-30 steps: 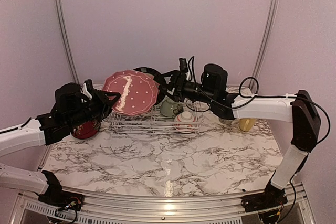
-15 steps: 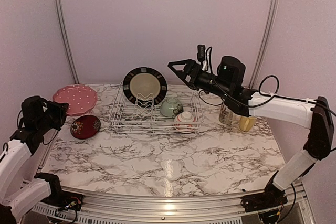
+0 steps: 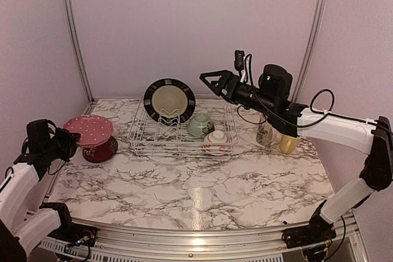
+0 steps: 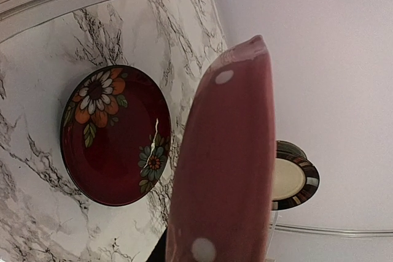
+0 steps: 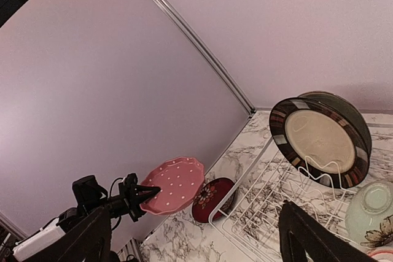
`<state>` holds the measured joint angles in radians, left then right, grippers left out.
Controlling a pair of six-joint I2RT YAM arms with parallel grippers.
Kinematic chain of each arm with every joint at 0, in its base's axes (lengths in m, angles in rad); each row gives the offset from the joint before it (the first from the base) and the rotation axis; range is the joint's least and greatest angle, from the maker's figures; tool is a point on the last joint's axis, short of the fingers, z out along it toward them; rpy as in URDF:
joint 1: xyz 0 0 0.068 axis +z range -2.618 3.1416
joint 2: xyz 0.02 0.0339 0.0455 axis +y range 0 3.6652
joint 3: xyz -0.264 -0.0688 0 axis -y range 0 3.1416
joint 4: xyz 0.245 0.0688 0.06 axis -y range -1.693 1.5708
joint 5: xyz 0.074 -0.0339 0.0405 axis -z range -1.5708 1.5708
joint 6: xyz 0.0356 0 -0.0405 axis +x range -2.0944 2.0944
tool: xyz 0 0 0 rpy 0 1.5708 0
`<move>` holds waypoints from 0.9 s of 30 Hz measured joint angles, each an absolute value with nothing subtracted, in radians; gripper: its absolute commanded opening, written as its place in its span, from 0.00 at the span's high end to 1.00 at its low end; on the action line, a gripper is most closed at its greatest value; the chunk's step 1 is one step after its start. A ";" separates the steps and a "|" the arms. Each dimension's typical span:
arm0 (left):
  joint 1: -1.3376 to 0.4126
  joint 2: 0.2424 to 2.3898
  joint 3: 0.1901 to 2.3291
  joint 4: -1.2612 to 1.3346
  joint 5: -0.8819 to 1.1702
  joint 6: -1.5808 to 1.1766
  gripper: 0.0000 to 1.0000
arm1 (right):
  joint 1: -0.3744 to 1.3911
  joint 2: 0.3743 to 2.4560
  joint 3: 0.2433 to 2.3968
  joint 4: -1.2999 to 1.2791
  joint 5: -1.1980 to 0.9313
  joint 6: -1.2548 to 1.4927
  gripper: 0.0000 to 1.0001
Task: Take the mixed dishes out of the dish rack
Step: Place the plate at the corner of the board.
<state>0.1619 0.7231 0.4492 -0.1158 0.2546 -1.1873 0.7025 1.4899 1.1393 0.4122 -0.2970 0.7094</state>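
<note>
My left gripper is shut on the rim of the pink dotted plate, holding it roughly level just above the small dark-red plate on the table, left of the dish rack. In the left wrist view the pink plate is edge-on and hides the fingers. The black-rimmed cream plate stands upright in the rack, with a pale green bowl and a red-white bowl beside it. My right gripper hovers open and empty above the rack's back right.
A cream mug and a yellow mug stand on the marble table right of the rack, under the right arm. Pink walls close in at the back and both sides.
The left gripper has carried the pink plate from the rack leftward and down, over the dark-red plate. The right gripper has let go of it, opened wide and drawn back up to the right.
</note>
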 measured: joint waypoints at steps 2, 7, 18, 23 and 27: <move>0.162 0.777 0.451 -0.080 0.273 -1.187 1.00 | 0.702 1.490 1.139 0.410 -0.299 0.706 0.09; 0.162 0.996 0.500 0.004 0.297 -1.190 1.00 | 0.702 1.490 1.139 0.408 -0.302 0.704 0.09; 0.156 1.518 0.831 0.266 0.302 -1.205 1.00 | 0.702 1.473 1.138 0.364 -0.273 0.667 0.09; 0.153 1.749 0.980 0.360 0.318 -1.224 1.00 | 0.699 1.452 1.138 0.342 -0.252 0.641 0.10; 0.144 1.872 1.069 0.351 0.311 -1.214 1.00 | 0.691 1.451 1.138 0.326 -0.249 0.630 0.10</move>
<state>0.1436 1.8725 1.0695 0.3508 0.3115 -1.2140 0.6914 1.4509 1.1378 0.3260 -0.2485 0.6296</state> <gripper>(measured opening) 0.220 0.904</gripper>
